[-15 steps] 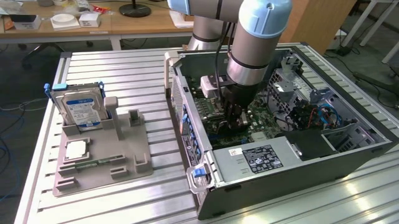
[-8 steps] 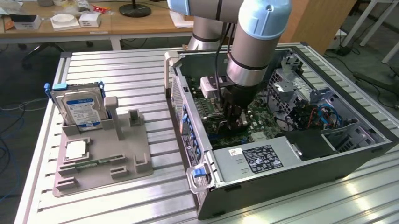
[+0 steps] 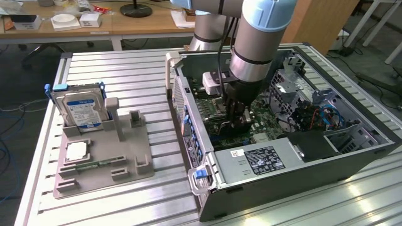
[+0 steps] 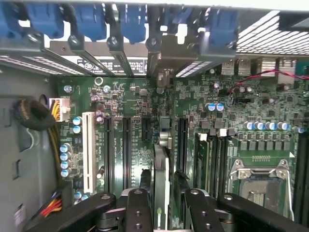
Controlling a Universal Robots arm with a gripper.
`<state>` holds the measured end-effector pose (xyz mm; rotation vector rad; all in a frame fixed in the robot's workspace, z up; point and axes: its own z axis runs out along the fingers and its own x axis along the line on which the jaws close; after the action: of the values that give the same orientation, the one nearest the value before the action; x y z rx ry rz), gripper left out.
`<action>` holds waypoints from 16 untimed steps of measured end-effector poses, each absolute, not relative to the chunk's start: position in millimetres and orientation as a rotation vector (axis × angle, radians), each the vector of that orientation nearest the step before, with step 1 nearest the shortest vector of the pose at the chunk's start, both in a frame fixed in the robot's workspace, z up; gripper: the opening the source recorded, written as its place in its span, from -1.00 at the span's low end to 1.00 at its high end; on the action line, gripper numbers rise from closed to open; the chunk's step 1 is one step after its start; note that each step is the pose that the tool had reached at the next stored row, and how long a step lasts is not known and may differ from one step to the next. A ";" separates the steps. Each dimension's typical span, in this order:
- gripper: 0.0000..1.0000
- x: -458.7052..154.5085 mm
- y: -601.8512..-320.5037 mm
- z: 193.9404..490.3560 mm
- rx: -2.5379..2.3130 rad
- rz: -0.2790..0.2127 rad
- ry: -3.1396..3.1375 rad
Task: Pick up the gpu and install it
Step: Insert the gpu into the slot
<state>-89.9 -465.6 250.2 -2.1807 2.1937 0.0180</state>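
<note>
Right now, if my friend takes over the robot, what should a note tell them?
Gripper: down inside the open computer case, jaws either side of the gpu; whether they grip it is unclear.
Gpu: standing on edge over the motherboard, among the expansion slots.
Done: gpu picked up and brought into the case.
Left: confirming that it is fully seated.
Hard drive stands in the grey holder outside.

My gripper (image 4: 161,205): black fingers. Gpu (image 4: 161,174) between them: dark card edge, silvery-grey strip. Motherboard (image 4: 140,121) beneath gpu: green, black slots, one white slot (image 4: 88,150) beside them, blue-topped capacitors. Clips (image 4: 91,19) above motherboard: blue. Case (image 3: 283,179) around motherboard: dark grey, white-and-black label. My arm (image 3: 261,28): light blue and silver. Hard drive (image 3: 82,110) well apart from case: silver, blue label, on grey holder (image 3: 125,160). Table (image 3: 125,66): ribbed pale grey.
</note>
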 end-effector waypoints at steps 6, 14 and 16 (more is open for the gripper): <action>-0.33 -89.9 -465.6 265.2 -2.181 0.016 2.193; -0.36 -90.0 -465.6 278.2 -2.180 0.014 2.193; -0.49 -90.0 -465.5 281.4 -2.180 0.014 2.193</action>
<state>-90.0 -465.5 281.4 -2.1803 2.1930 0.0136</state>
